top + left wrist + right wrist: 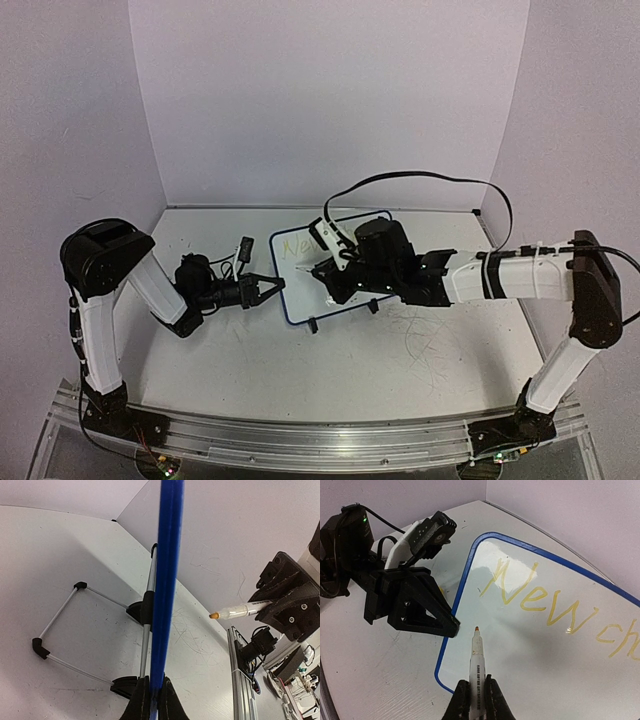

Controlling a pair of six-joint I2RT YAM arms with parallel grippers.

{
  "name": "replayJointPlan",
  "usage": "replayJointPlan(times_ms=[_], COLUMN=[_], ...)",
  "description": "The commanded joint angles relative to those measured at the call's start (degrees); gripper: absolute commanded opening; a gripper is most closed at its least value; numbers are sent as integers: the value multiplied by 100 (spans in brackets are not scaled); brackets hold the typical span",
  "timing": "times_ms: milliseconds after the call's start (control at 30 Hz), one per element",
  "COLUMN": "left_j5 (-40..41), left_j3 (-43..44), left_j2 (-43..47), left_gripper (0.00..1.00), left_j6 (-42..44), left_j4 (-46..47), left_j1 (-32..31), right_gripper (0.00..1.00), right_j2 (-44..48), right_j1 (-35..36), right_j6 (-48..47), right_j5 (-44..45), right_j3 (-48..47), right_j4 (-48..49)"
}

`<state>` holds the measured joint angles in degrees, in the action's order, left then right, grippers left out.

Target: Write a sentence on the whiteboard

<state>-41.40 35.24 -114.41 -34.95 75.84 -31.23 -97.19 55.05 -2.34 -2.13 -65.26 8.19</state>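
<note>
The whiteboard stands on its feet at mid-table; its blue frame runs edge-on through the left wrist view. My left gripper is shut on that frame's left edge. My right gripper is shut on a white marker with an orange tip. The tip sits over the board's lower left, below the "N". The left wrist view shows the marker a little off the surface. The sentence reads "New ch" in pale yellow; the rest is cut off.
The board's metal stand rods and black feet rest on the scuffed tabletop. Thin grey scribble scratches mark the table to the right. A black cable loops above the right arm. Purple walls close the back and sides.
</note>
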Motion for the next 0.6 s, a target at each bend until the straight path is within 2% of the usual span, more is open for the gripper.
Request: replayJointPlan(times_ms=[0, 567], left_j5=[130, 186], left_j3=[26, 67], left_j2=[192, 302], left_gripper=[0, 0], left_j6=[66, 224], left_j4=[-241, -531], left_j1=[-58, -76], right_gripper=[0, 0], right_j2=[133, 37], right_j1=[24, 24], right_j6=[34, 150], right_j5=[29, 19], right_j3=[42, 40], right_j4=[289, 464])
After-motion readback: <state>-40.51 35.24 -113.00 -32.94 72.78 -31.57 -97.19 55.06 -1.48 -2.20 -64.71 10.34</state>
